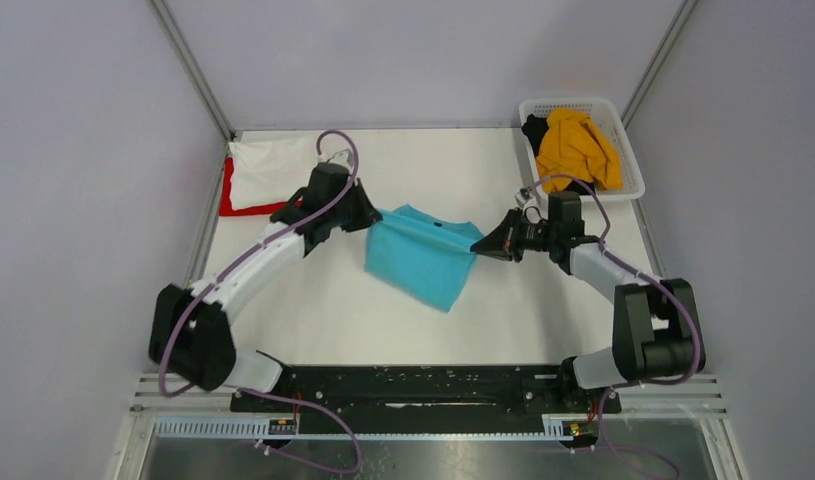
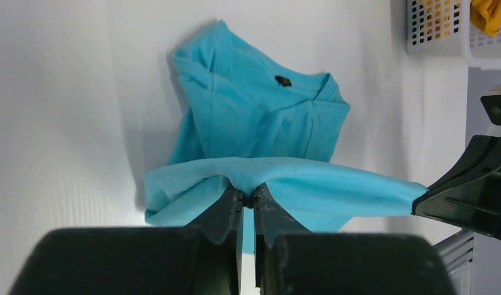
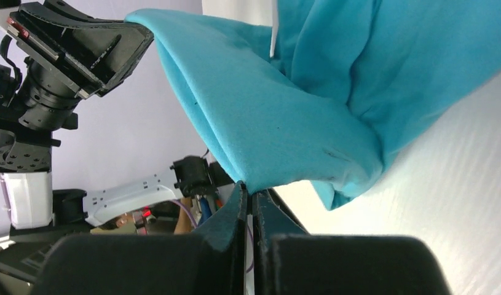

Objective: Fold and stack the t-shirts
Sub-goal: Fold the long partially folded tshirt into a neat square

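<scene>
A turquoise t-shirt (image 1: 423, 255) hangs stretched between my two grippers above the middle of the table. My left gripper (image 1: 375, 218) is shut on its left edge; the pinch shows in the left wrist view (image 2: 248, 195), with the shirt (image 2: 260, 117) draped beyond it. My right gripper (image 1: 480, 243) is shut on its right edge; the right wrist view shows that pinch (image 3: 250, 192) and the shirt (image 3: 309, 98) drooping toward the table. A folded white t-shirt on top of a folded red one (image 1: 263, 175) lies at the back left corner. An orange t-shirt (image 1: 578, 148) lies in the basket.
A white plastic basket (image 1: 631, 160) stands at the back right, holding the orange shirt and a dark garment (image 1: 535, 130). Grey walls close off the back and both sides. The arm bases sit on a black rail (image 1: 423, 385) at the near edge.
</scene>
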Robot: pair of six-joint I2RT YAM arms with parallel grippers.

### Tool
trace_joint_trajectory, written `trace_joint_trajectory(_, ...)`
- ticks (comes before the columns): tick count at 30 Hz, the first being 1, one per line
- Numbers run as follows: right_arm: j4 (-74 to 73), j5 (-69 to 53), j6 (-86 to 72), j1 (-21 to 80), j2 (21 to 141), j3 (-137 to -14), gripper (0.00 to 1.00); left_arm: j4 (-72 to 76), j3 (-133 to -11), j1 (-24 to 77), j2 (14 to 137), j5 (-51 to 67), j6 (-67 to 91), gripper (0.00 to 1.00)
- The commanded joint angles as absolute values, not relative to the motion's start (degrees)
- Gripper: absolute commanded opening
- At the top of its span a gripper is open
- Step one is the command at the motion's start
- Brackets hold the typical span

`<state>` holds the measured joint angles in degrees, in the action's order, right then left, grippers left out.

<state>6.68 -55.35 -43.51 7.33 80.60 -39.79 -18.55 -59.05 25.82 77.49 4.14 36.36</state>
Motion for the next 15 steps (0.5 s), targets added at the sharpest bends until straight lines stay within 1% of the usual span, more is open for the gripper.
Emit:
trace_joint_trajectory(1,12.84,-57.05,-45.37,3.99,85.98,-43.44,0.0,-13.02,-68.45,24.11,86.03,7.01,33.36,0.0)
trace_joint_trajectory(5,17.27,-56.67,-48.16,2.05,93.79,-46.99,0.0,-14.05,-76.8,23.69,96.32,7.03,32.38,0.0)
trace_joint_trajectory(11,16.8,-54.29,-48.09,0.46,107.39,-57.28,0.0,-17.62,-90.98,23.08,114.18,6.31,31.41,0.0)
trace_joint_trajectory(14,14.18,-50.73,-46.73,0.34,111.64,-60.95,0.05,-19.81,-98.39,22.76,121.64,6.68,31.6,0.0)
trace_joint_trajectory(15,12.62,-48.65,-45.38,0.31,112.09,-62.14,0.1,-21.01,-100.97,22.61,123.85,7.2,31.64,0.0)
